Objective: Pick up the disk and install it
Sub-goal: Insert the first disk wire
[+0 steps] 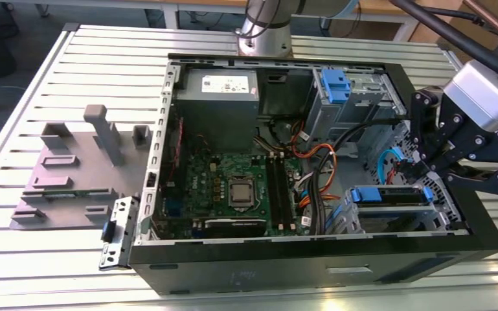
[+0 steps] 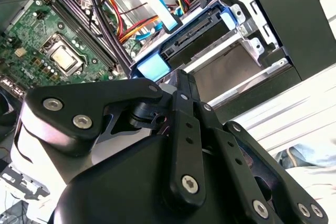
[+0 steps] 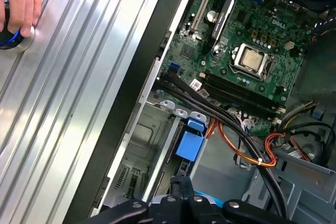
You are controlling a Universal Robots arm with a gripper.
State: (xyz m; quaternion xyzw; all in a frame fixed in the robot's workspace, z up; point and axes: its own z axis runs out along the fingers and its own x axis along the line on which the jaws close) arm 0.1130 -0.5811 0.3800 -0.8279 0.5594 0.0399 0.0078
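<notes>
- Black metal gripper [image 3: 181, 182] is hanging over one corner of the big open black computer case [image 1: 318, 272], at the exterior view's right.
- Its two fingers [image 3: 176, 184] are pressing together, and they are holding nothing.
- The flat disk in its blue plastic frame [image 1: 378, 194] is sitting inside a grey metal bay [image 1: 396, 220] in the case, right by the gripper.
- The fingers are pointing at the disk's blue handle, very near it. I cannot tell if they are touching it.
- A green circuit board [image 1: 231, 188] is lying flat in the case beside the bay.
- A person's hand [image 3: 18, 3] is resting on the silver ribbed table [image 1: 101, 65].
</notes>
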